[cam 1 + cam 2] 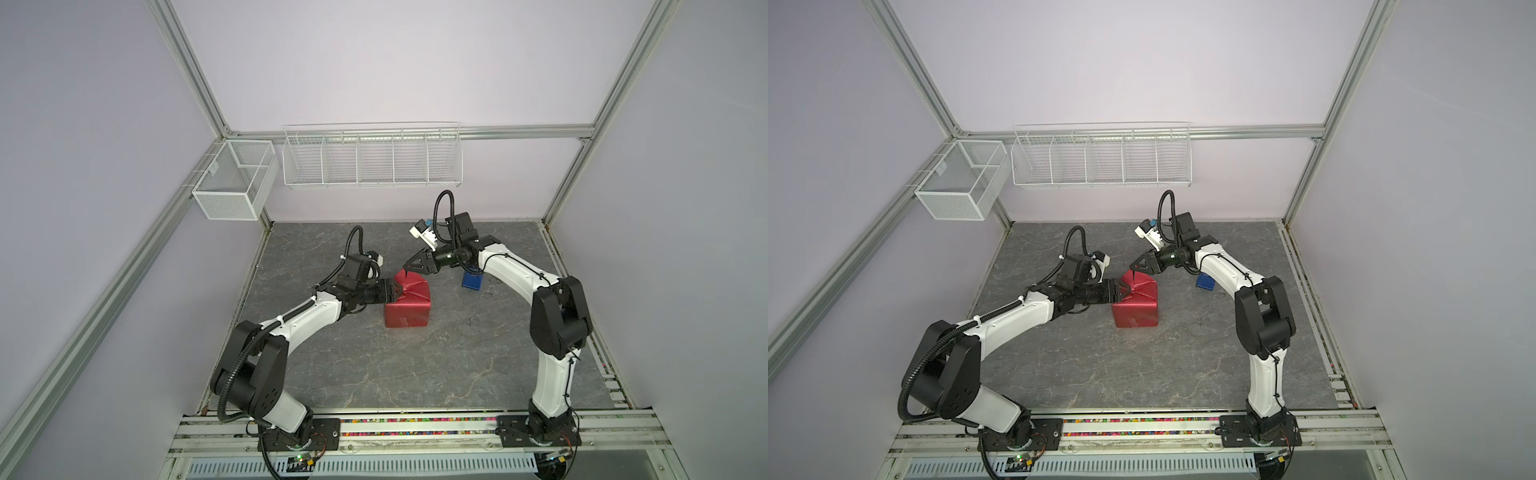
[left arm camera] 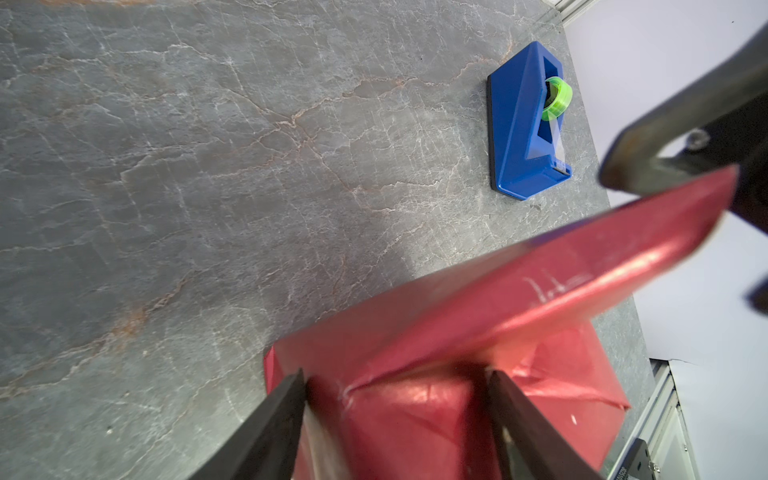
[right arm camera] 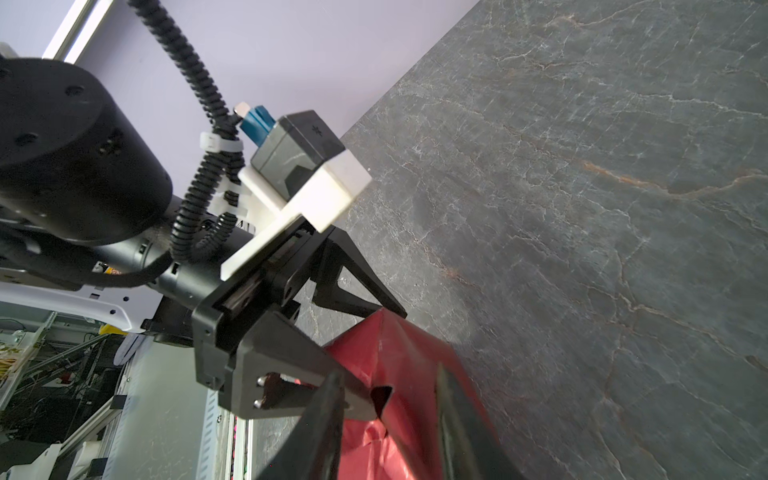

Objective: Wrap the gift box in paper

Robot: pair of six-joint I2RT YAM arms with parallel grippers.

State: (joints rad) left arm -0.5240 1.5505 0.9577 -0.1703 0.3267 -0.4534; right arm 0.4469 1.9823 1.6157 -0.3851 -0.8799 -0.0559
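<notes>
Sitting in the middle of the grey marbled table, the shiny red wrapping paper fully covers the gift box, which is hidden inside; only the top end folds stand loose. The left gripper, jaws wide apart, presses the side tuck inward, probably to steady it. The right gripper meets the raised pointed flap; whether it pinches I cannot tell. A bright-blue plastic tape dispenser waits nearby, likely for sealing.
</notes>
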